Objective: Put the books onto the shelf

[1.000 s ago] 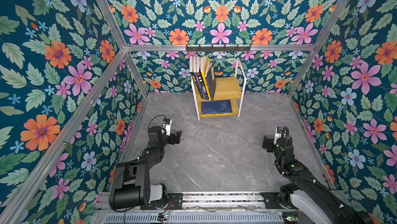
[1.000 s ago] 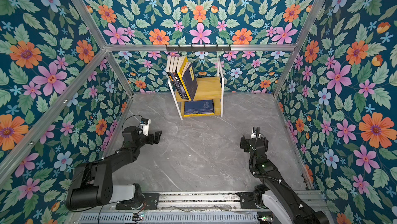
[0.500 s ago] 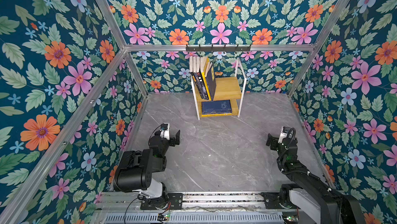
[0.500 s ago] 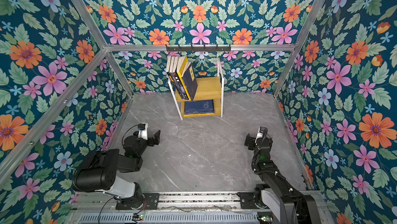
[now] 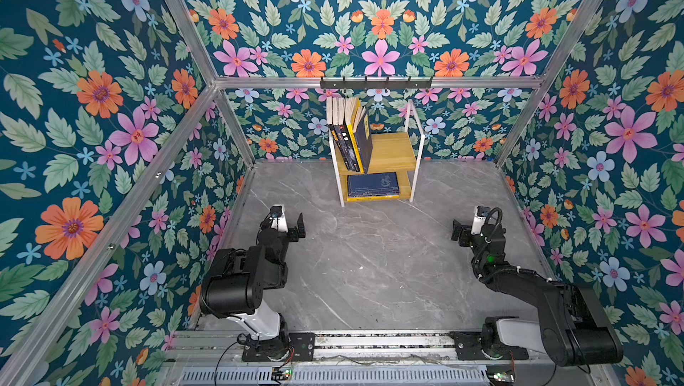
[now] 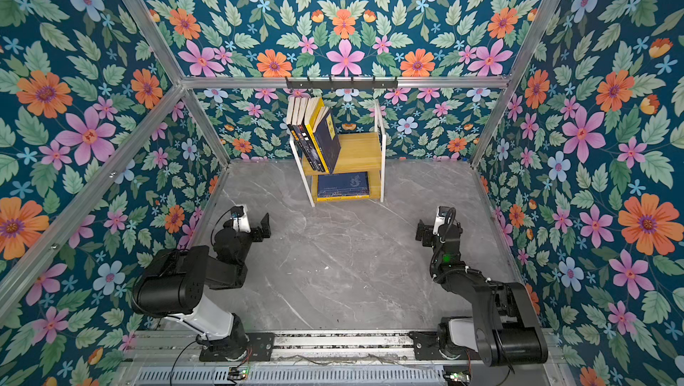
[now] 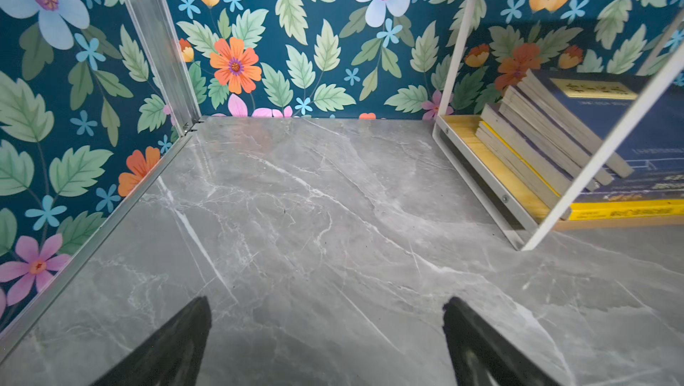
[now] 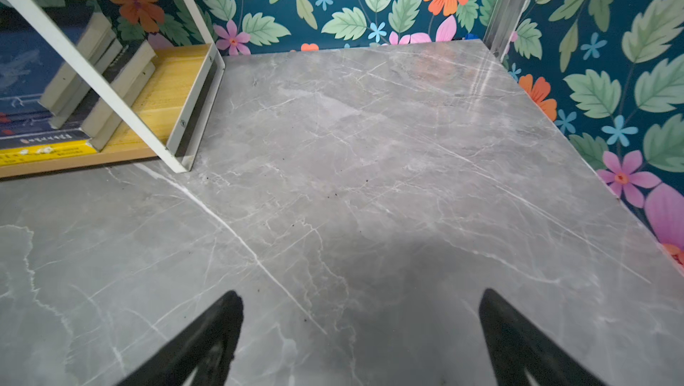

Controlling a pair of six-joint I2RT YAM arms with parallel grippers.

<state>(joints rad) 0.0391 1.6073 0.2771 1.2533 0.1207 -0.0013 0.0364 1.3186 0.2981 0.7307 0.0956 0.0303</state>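
The shelf [image 5: 392, 147] [image 6: 361, 151] stands against the back wall, centred. Several books [image 5: 351, 132] [image 6: 314, 132] stand upright on its top board, leaning on its left frame. More books [image 5: 372, 185] [image 6: 342, 185] lie in a flat stack on the bottom board, a navy one on top and a yellow one underneath. My left gripper [image 5: 288, 226] [image 7: 325, 302] hovers open and empty over the floor at front left. My right gripper [image 5: 468, 230] [image 8: 361, 293] is open and empty at front right. Each wrist view catches the shelf frame [image 7: 481, 173] [image 8: 192, 91] and the flat stack [image 7: 547, 136] [image 8: 74, 69] ahead.
A black hook rail [image 5: 375, 83] hangs on the back wall just above the shelf. Floral walls with aluminium posts [image 5: 237, 128] close in three sides. The grey marble floor [image 5: 370, 262] spreads between the arms and the shelf.
Both arms have folded up near the front rail, while the grippers stay open and roughly where they were. The books and shelf have not moved.
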